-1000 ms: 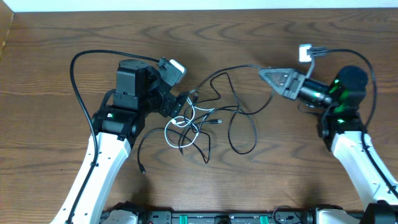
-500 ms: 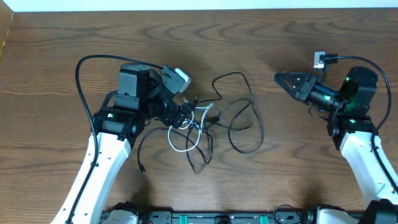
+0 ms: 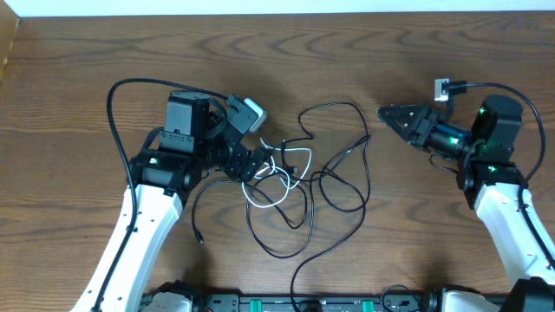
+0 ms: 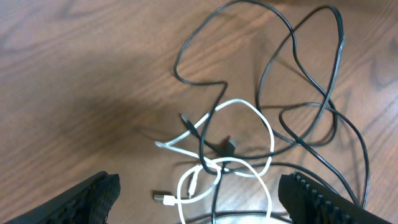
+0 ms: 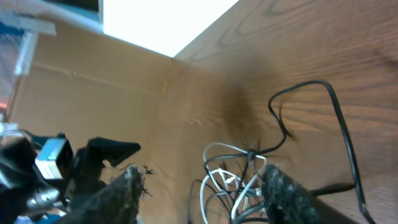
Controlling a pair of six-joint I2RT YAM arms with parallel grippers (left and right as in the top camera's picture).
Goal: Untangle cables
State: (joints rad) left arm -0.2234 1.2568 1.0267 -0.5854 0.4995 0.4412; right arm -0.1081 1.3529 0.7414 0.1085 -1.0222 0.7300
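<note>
The cables [image 4: 229, 147] are lying mid-worktop [image 3: 87, 69], the black loops sprawling loosely and the white one knotting with them beside the left claw [image 3: 250, 165] (gaping wide, gripping nothing). The right claw [image 3: 383, 113], likewise parted and empty, is hovering nearby. Most of the untangling is seemingly remaining.

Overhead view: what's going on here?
Two arms are working on a tangle of cables on the table. The left end effector is open at the knot where the white cable loops through the black ones. The right end effector is open and empty, apart from the pile. The cables are not yet untangled.
</note>
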